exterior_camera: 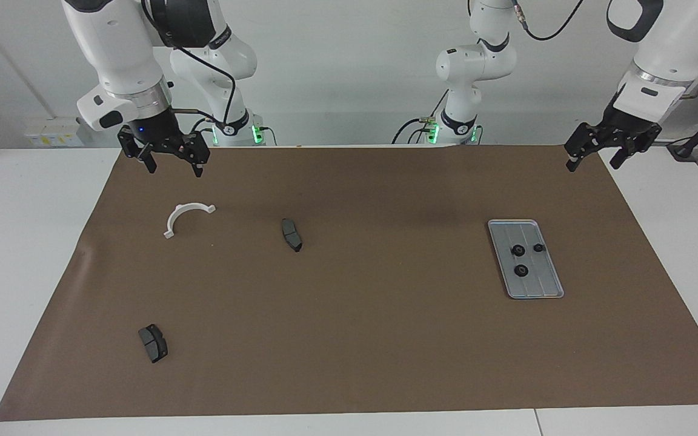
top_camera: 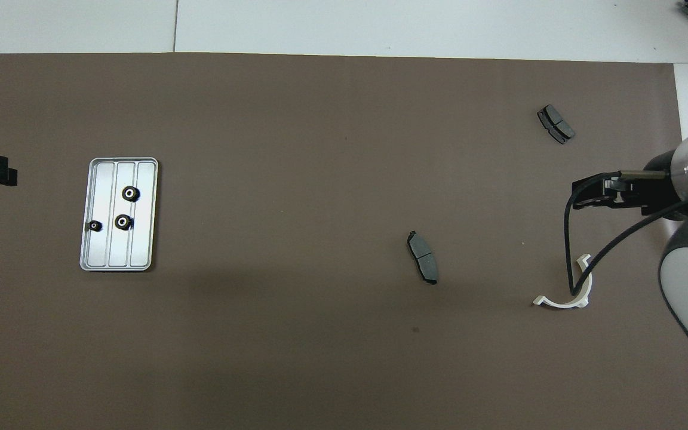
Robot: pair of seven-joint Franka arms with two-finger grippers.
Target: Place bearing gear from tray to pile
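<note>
A brown mat (exterior_camera: 349, 339) covers most of the white table (exterior_camera: 22, 254), giving every part a plain, dark ground to lie on. I am the pair of arms standing at one long edge.

Toward my left arm's end of the table lies the tray (exterior_camera: 548, 287), a grey ridged metal rectangle whose raised rim keeps its small load together. Three black bearing gears sit in it: the first gear (exterior_camera: 518, 249), the one nearest me (exterior_camera: 538, 247), smaller-looking and beside the first, and the third gear (exterior_camera: 521, 270), a little farther from me. None has left the tray, so the task looks unstarted.

Toward my right arm's end is the pile, really a loose scatter with each piece well apart from the others: a white half-ring bracket (exterior_camera: 186, 217) closest to me, one dark curved pad (exterior_camera: 291, 234) nearer the table's middle, and a second pad (exterior_camera: 153, 343) farthest from me. A gear set down among these would count as delivered.

My left gripper (exterior_camera: 594, 157) hangs above the middle of the mat's short side at its own end, fingers spread wide and holding nothing. It is the nearer hand to the tray, so I judge it the natural one to reach in. My right gripper (exterior_camera: 174, 166) waits over the mat beyond the bracket, fingers likewise spread and empty, placed to receive or stay clear.
</note>
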